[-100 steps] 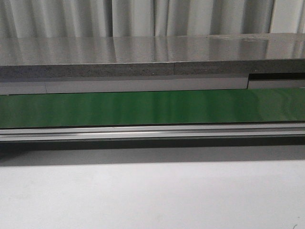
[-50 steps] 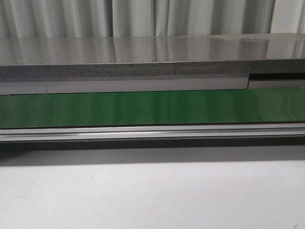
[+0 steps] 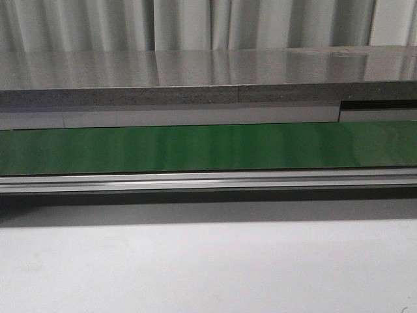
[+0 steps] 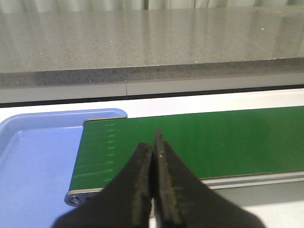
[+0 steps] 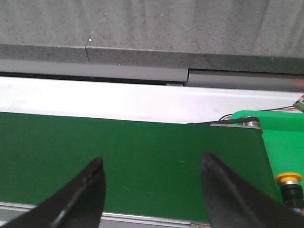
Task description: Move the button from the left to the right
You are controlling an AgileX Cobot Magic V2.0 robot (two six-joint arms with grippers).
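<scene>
I see the button (image 5: 289,179) only off my right gripper (image 5: 152,183), at about four o'clock, fingers spread apart; left gripper (image 4: 153,154) is pressed together, empty.

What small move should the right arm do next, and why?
Probably draw the open right gripper back from the button, which is already on the right. Its yellow cap sits on the bright green surface past the end of the green conveyor belt, beside one finger and outside the jaws.
</scene>
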